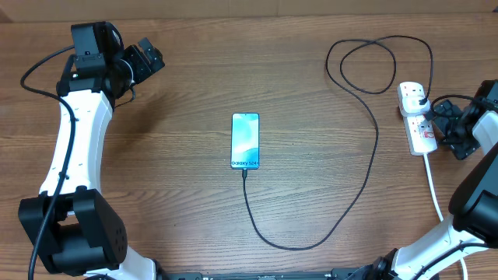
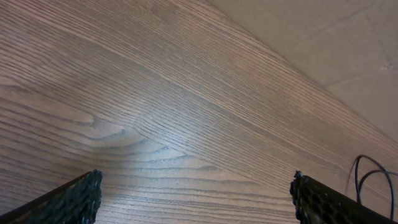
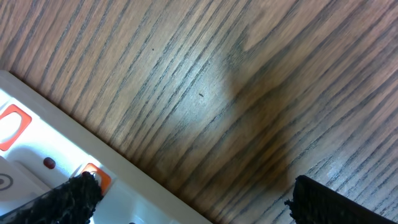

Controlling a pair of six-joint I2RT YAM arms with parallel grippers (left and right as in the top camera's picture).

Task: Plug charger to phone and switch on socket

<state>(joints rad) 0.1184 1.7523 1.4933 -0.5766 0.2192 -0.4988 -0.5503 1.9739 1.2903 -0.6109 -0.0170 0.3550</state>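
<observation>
One phone [image 1: 245, 141] lies flat at the centre of the overhead frame on the wooden counter [image 1: 179, 194], screen lit, with the charger [image 1: 366, 175] meeting its lower edge. The black cable drops toward the bottom, curves right, climbs and loops in the upper right, and its plug sits in the upper end of the socket [image 1: 421, 136] at the right edge. The right fingers [image 1: 440, 124] hover spread wide just beside the socket, one tip over its edge, holding nothing. The left fingers [image 1: 150, 59], upper left and well apart from it all, are likewise spread and empty
</observation>
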